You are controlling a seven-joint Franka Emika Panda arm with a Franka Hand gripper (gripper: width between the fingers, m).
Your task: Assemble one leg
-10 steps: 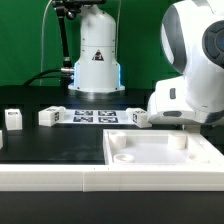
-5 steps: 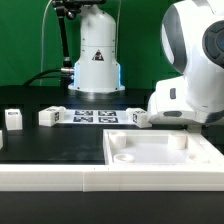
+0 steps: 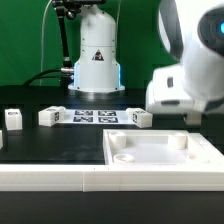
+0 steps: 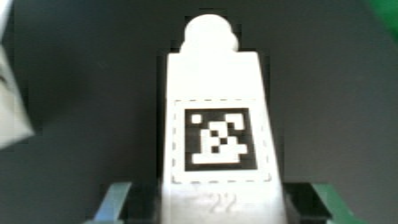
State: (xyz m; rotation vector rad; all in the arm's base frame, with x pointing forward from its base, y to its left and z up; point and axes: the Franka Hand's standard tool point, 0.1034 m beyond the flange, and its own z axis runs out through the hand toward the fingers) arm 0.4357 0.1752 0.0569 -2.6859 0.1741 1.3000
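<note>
In the wrist view a white leg [image 4: 217, 90] with a black-and-white marker tag on its face lies lengthwise between my fingers, its narrow rounded tip pointing away. My gripper [image 4: 217, 208] is shut on its near end, and one finger [image 4: 118, 202] shows at each side. In the exterior view my gripper [image 3: 188, 116] hangs at the right, just behind the white panel [image 3: 160, 160], and most of the held leg is hidden there. Three more legs lie on the table: one [image 3: 12, 118] at the left, one [image 3: 50, 116] beside the marker board, and one [image 3: 140, 117] to the board's right.
The marker board [image 3: 95, 116] lies at the table's back middle. The robot base [image 3: 96, 55] stands behind it. The wide white panel with raised rim and corner holes fills the front right. A white rail [image 3: 50, 178] runs along the front edge.
The arm and hand have risen in the exterior view. The three loose legs and the panel have not moved.
</note>
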